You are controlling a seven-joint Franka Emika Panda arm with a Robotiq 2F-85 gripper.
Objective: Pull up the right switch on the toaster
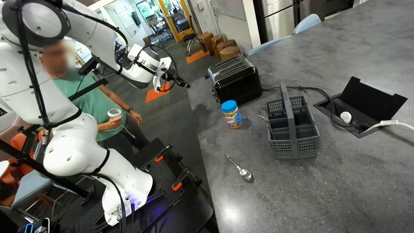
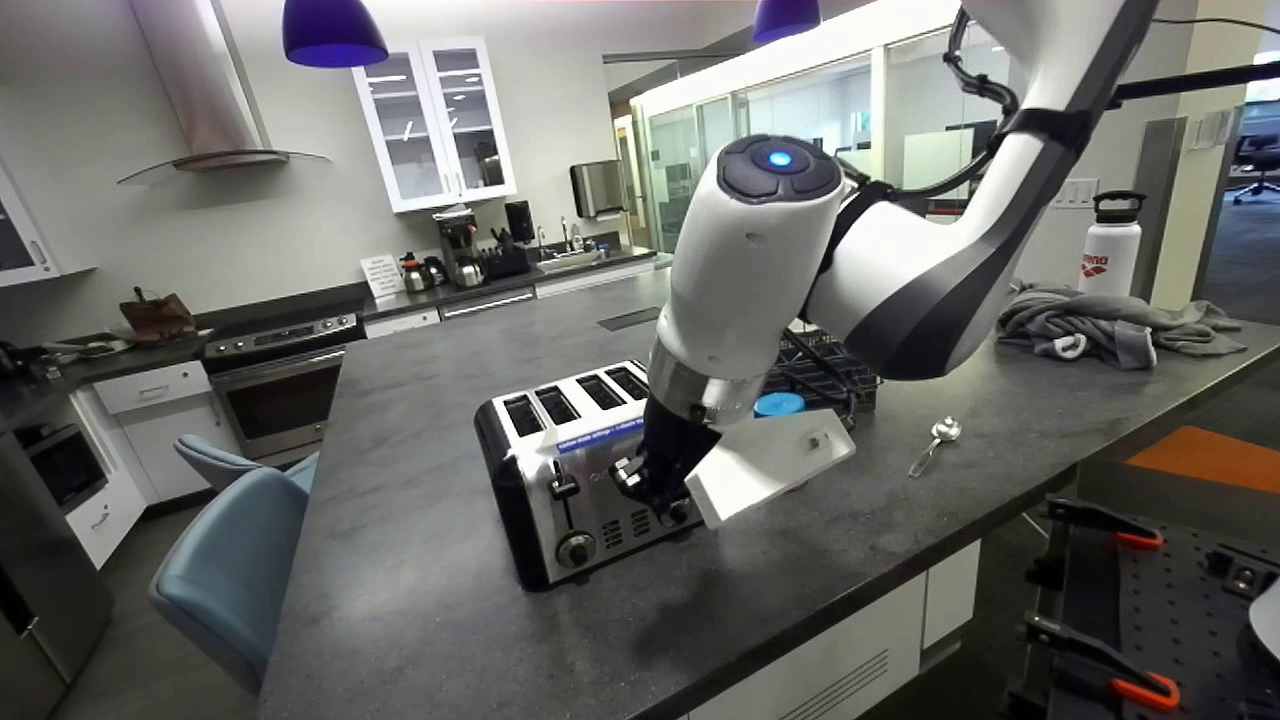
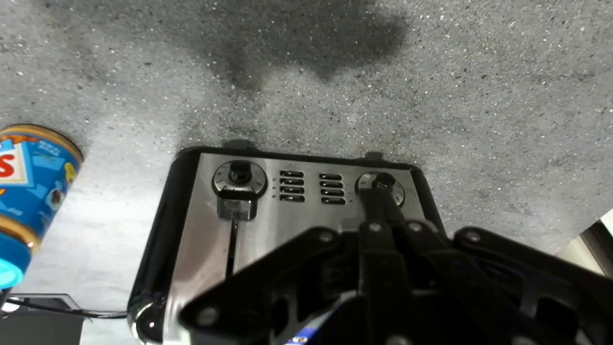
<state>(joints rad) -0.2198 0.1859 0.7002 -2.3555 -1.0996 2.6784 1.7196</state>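
Observation:
The toaster [image 1: 239,84] is a black and silver box on the counter; its front panel shows in an exterior view [image 2: 590,500] and, upside down, in the wrist view [image 3: 306,215]. The right switch [image 3: 237,207], on the jar side, sits low, close to its round knob [image 3: 239,175]. The left switch [image 2: 565,487] sits high on its slot and is hidden by my gripper in the wrist view. My gripper [image 3: 383,203] is shut and empty in front of the panel. Its tips cover part of the left knob in the wrist view. In an exterior view my gripper [image 1: 186,84] is apart from the toaster.
A blue-lidded jar [image 1: 233,116] stands beside the toaster's right end. A grey caddy [image 1: 296,147], a spoon [image 1: 245,174] and an open black outlet box [image 1: 372,103] with cables are on the counter. A person [image 1: 85,94] stands behind the arm.

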